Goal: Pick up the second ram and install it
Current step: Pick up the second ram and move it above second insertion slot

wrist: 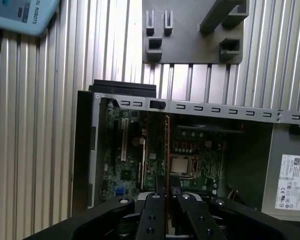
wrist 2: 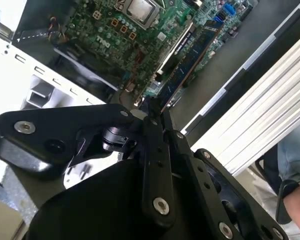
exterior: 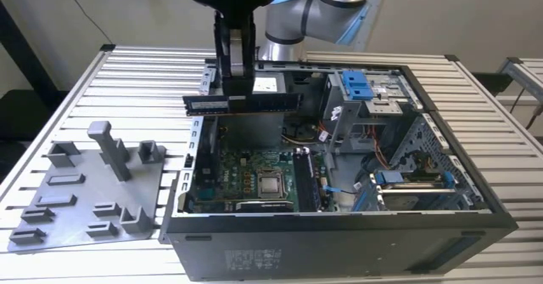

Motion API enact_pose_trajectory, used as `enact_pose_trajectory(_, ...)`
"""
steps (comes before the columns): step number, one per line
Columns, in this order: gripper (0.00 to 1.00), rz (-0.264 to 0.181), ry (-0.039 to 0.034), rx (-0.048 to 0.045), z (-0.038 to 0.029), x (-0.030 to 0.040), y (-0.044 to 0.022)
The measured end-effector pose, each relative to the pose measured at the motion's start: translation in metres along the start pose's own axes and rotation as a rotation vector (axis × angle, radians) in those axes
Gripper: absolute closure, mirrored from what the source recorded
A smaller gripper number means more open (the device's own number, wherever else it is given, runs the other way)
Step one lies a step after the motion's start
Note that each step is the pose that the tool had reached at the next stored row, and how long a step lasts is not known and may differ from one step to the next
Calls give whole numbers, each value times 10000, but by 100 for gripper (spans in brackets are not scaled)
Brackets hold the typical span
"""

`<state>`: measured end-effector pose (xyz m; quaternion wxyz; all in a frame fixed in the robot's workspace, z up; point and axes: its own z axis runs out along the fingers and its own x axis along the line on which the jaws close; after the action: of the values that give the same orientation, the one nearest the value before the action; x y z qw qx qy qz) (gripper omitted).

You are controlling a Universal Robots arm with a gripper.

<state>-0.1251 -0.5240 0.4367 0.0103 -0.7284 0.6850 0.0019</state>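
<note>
Ribbed aluminium bench (exterior: 136,74). At the exterior view's left, a flat grey plastic tray (exterior: 85,198) with an upright grey post (exterior: 107,145); its holders look bare. Further right, the black gripper (exterior: 240,86) hangs from above, clamped on the second ram (exterior: 241,103), a long, narrow, dark circuit-board stick with a blue-and-white label. The stick is level and in the air, over the inside of the open black computer case (exterior: 339,233), and touches nothing else. The grip sits about mid-length on the upper edge. In the first wrist view the ram (wrist: 167,150) is edge-on above the green motherboard (wrist: 190,155). My guess: light, stiff and thin, easily cracked or twisted; best held by the bare edges, off the chips and contacts. Rightmost, a blue plastic drive bracket (exterior: 357,84).
</note>
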Motion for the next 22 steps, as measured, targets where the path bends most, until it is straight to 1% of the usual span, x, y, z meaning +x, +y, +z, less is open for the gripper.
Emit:
enact_pose_trajectory(12,86,0,0,0,6,4,-69)
enact_pose_trajectory(15,86,-1,0,0,7,6,-100)
enact_pose_trajectory(19,86,-1,0,0,9,11,-178)
enact_pose_trajectory(22,86,0,-1,0,16,19,-300)
